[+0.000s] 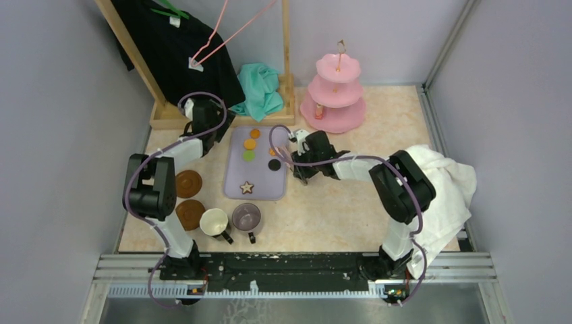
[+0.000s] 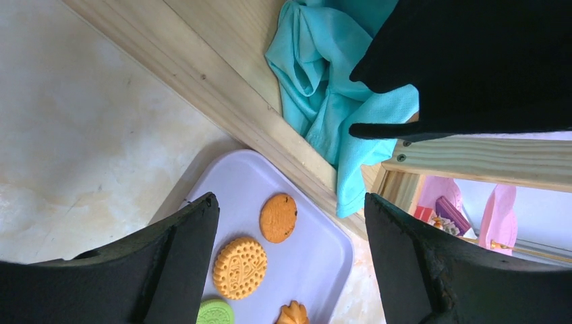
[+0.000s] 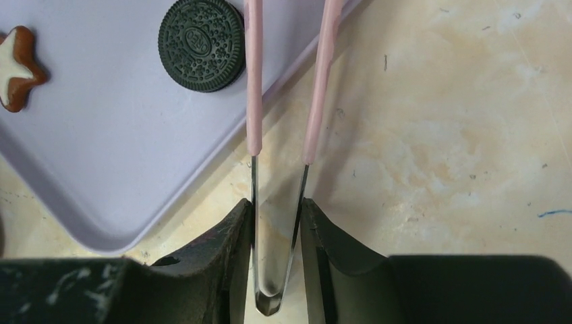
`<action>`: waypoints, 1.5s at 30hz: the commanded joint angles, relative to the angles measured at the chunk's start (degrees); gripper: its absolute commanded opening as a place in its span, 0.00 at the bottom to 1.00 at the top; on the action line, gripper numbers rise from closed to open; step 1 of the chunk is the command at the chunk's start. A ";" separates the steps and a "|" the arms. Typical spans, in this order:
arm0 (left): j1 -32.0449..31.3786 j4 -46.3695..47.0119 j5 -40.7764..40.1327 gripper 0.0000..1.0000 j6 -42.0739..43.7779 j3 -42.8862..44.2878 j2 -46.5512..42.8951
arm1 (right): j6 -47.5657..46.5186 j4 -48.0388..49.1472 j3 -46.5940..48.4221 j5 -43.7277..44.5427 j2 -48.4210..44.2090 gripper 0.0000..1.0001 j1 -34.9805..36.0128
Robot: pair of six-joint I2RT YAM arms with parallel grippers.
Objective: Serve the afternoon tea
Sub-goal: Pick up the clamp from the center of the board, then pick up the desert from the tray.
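Note:
A lilac tray [image 1: 264, 181] carries the sweets: two orange rounds [image 1: 250, 144], a green one [image 1: 249, 155], a black one [image 1: 274, 164], a small orange swirl and a star cookie [image 1: 247, 187]. My right gripper [image 3: 276, 209] hangs by the tray's right edge, shut on metal tongs with pink tips [image 3: 253, 101]; the black round [image 3: 201, 44] lies just left of those tips. My left gripper [image 2: 290, 199] is open over the tray's far left corner, with an orange round [image 2: 239, 267] below it. The pink three-tier stand [image 1: 335, 94] is at the back. A cream mug [image 1: 214, 221], a purple mug [image 1: 246, 217] and two brown coasters [image 1: 188, 183] sit near the front left.
A wooden clothes rack [image 1: 165, 116] with a black garment [image 1: 179, 47] stands at the back left, close to my left gripper. A teal cloth [image 1: 260, 91] lies on the rack's base. A white towel [image 1: 445, 189] is heaped at the right edge.

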 commanded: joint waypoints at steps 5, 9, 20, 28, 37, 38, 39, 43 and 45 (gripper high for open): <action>0.49 1.09 -0.71 0.84 -0.37 -0.84 -3.32 | -0.20 -2.87 0.17 1.72 -7.46 0.25 -0.20; 0.49 0.91 -0.50 0.84 -1.41 -0.77 -4.03 | -0.03 -4.18 1.61 2.36 -10.41 0.25 0.04; 3.55 2.65 -0.47 0.86 -11.68 -1.14 -5.17 | 0.36 -15.59 11.57 10.24 -14.69 0.26 3.47; 5.48 15.70 -8.73 0.85 -18.51 3.00 3.74 | 3.07 -20.53 16.83 13.54 -17.78 0.27 3.78; 8.02 3.58 -12.33 0.84 -12.60 24.13 14.42 | 0.26 -35.32 31.85 13.11 -9.78 0.29 3.23; 8.23 1.67 -12.74 0.84 -12.31 26.05 15.20 | 0.19 -36.65 33.08 11.93 -9.25 0.29 3.00; 8.45 0.30 -13.05 0.84 -12.29 27.41 15.99 | 0.31 -37.44 34.00 10.45 -7.58 0.29 2.98; 8.77 -3.00 -13.73 0.84 -10.61 33.81 19.55 | 0.31 -39.83 37.74 4.46 -3.02 0.29 2.90; 8.86 -3.76 -13.60 0.84 -9.79 36.58 20.97 | -0.75 -42.86 40.24 1.80 -0.42 0.29 2.93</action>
